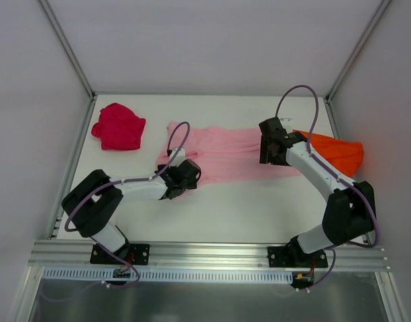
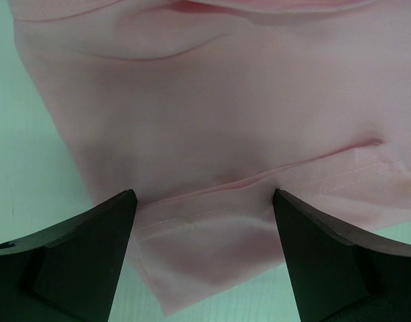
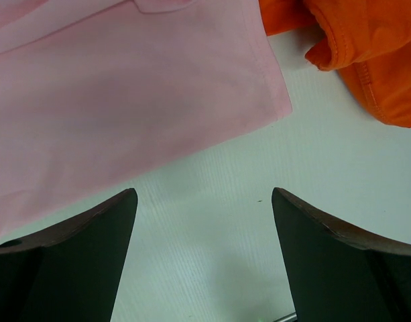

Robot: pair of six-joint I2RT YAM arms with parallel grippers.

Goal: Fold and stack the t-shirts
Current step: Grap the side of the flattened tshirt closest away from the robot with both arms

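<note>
The light pink t-shirt (image 1: pixel 222 153) lies spread across the middle of the table. The crimson t-shirt (image 1: pixel 119 127) is bunched at the far left. The orange t-shirt (image 1: pixel 338 151) is bunched at the far right. My left gripper (image 1: pixel 185 176) is open at the pink shirt's near left corner; in the left wrist view a hemmed sleeve (image 2: pixel 212 231) lies between the open fingers (image 2: pixel 91 241). My right gripper (image 1: pixel 270 149) is open over the pink shirt's right end. In the right wrist view bare table lies between its fingers (image 3: pixel 326 248), with the pink hem (image 3: pixel 125 100) and the orange shirt (image 3: pixel 366 47) beyond.
The white table (image 1: pixel 245 208) has metal posts and grey walls on the left, right and back. An aluminium rail (image 1: pixel 205 258) runs along the near edge by the arm bases.
</note>
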